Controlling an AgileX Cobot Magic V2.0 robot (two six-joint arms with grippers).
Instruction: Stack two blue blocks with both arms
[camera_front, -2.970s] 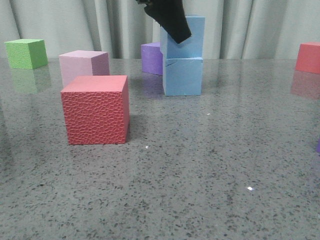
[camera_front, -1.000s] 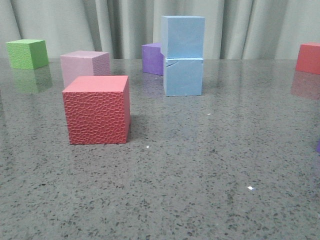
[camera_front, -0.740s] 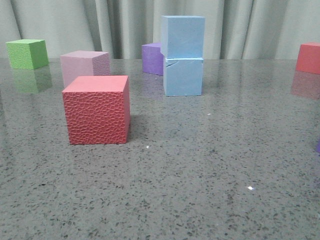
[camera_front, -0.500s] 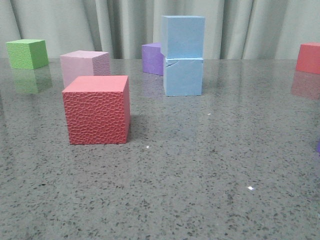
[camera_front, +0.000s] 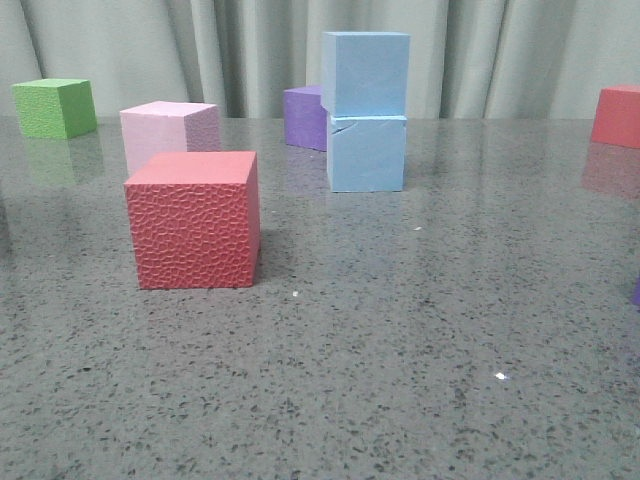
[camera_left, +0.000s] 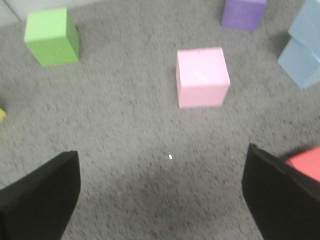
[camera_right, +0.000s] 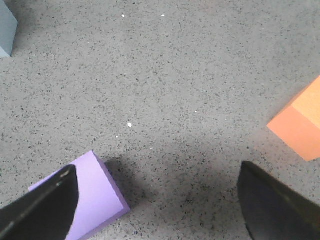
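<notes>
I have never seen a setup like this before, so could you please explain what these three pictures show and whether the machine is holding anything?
This is a two-armed robot working over a grey speckled table. One picture looks forward across the table; the other two come from cameras on each wrist, looking down past black fingers.

In the front view, two blue blocks are stacked: the upper blue block sits on the lower blue block. Around them stand a red textured cube, a pink cube, a green cube and a purple cube.

The left gripper and right gripper are both open and hold nothing.
</notes>
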